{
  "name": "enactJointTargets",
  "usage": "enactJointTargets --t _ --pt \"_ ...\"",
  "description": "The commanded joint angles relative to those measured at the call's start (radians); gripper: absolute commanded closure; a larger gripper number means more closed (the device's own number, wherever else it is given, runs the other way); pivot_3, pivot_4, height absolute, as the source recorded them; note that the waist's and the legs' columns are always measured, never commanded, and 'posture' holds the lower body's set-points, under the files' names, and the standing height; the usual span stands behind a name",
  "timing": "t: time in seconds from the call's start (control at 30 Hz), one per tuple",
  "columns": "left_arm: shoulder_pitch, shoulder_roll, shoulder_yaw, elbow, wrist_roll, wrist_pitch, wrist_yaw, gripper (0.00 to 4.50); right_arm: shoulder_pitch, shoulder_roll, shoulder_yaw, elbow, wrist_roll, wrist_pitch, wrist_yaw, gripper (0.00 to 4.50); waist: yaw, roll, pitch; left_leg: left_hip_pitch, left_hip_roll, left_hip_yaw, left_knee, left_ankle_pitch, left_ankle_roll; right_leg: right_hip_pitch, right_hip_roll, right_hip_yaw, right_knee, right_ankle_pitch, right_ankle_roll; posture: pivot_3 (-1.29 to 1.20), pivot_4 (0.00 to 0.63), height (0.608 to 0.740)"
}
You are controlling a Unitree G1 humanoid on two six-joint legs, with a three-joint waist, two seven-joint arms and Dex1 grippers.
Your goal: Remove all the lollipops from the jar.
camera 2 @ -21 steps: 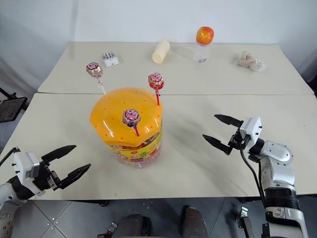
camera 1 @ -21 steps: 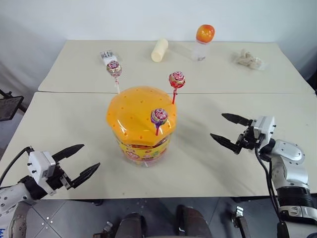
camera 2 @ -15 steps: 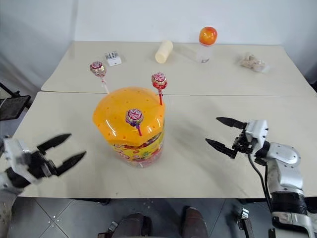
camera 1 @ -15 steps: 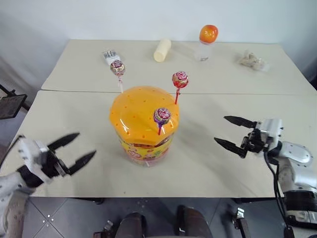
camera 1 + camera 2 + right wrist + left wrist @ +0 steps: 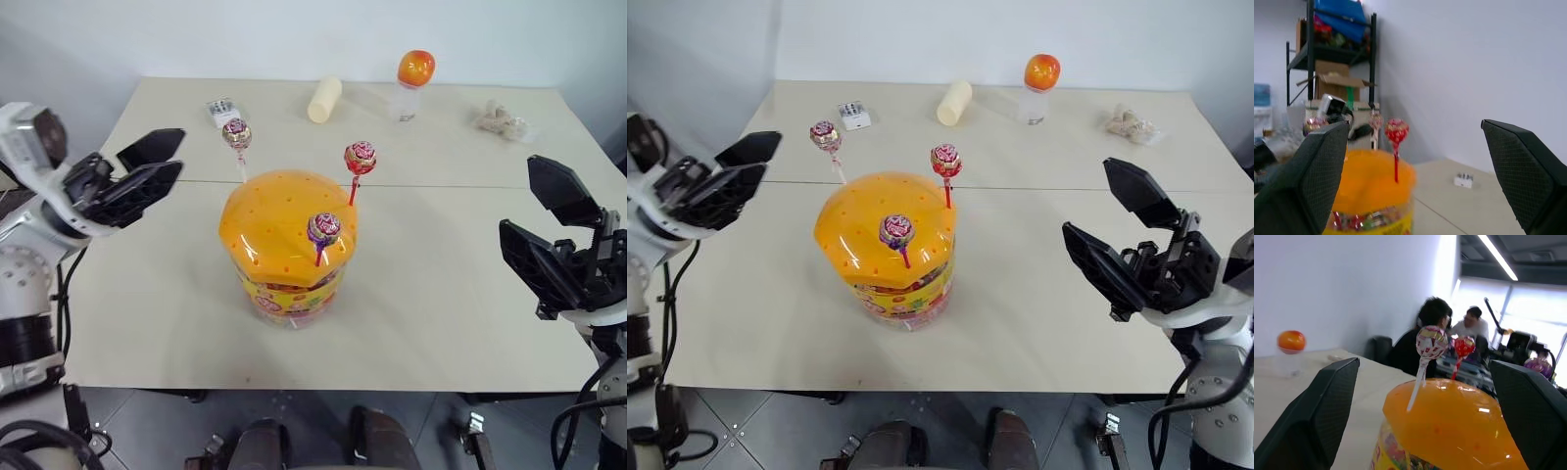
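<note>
**Both hands raised, lollipops in the lid**

We see the jar [image 5: 285,245] standing mid-bench [image 5: 441,294], its orange lid on. Three lollipops [image 5: 324,229] stand stuck in the lid's holes: one at the front, one [image 5: 360,157] at the back right, one [image 5: 236,134] at the back left. Our left fingers [image 5: 147,173] and right fingers [image 5: 542,238] are spread wide, holding nothing, either side of the jar and apart from it
</note>
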Motion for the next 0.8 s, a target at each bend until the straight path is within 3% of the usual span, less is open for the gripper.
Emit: enactJointTargets --t 0.03,0.17,0.2,0.3,0.67,0.7,0.8 --pt "-0.125 -0.046 -0.104 0.116 0.117 -0.038 -0.091 0.0 0.041 0.008 0.019 -0.1 0.002 0.0 -0.021 0.03 0.0 0.0 0.0 -0.001 0.0 0.0 0.0 0.0 0.0 0.0 0.001 0.0 -0.001 0.0 0.0 0.0 0.15 0.74" --pt "-0.206 -0.108 -0.139 0.205 0.194 -0.094 -0.153 0.0 0.037 0.021 0.058 -0.158 0.009 -0.009 -0.067 0.03 -0.006 -0.001 0.0 -0.002 0.0 0.002 0.0 0.0 0.0 0.0 0.001 0.001 -0.006 0.0 0.0 0.0 0.15 0.74" --pt "-0.211 -0.114 -0.139 0.209 0.194 -0.081 -0.168 0.19 0.036 0.021 0.067 -0.17 0.017 -0.005 -0.077 0.01 -0.012 -0.001 0.001 -0.002 0.0 0.003 0.0 0.0 0.0 0.0 0.001 0.001 -0.006 0.0 0.0 0.0 0.15 0.74" --pt "-0.217 -0.124 -0.138 0.211 0.195 -0.046 -0.205 0.88 0.043 0.016 0.092 -0.194 0.018 0.0 -0.084 0.0 -0.023 -0.001 0.001 -0.001 0.002 0.003 0.0 0.0 0.0 0.0 0.002 0.001 -0.006 0.0 0.0 0.0 0.15 0.74" --pt "-0.25 -0.157 -0.096 0.244 0.191 -0.014 -0.218 4.28 0.018 0.012 0.128 -0.19 0.026 -0.001 -0.1 0.0 -0.016 -0.001 0.001 -0.002 0.001 0.001 0.002 0.0 0.0 0.001 0.002 0.002 -0.005 0.0 0.001 0.0 0.15 0.74" --pt "-0.253 -0.163 -0.084 0.245 0.182 -0.006 -0.208 4.48 0.014 0.012 0.132 -0.19 0.029 0.001 -0.098 0.0 -0.015 -0.001 0.001 -0.002 0.002 0.001 0.002 0.0 0.0 0.001 0.002 0.002 -0.005 0.0 0.001 0.0 0.15 0.74" --pt "-0.28 -0.186 -0.005 0.245 0.114 0.053 -0.139 4.48 -0.024 0.009 0.162 -0.168 0.026 0.01 -0.088 0.0 -0.013 -0.002 0.001 -0.002 0.002 0.001 0.002 0.0 0.0 0.0 0.002 0.002 -0.005 0.0 0.001 0.0 0.15 0.74"
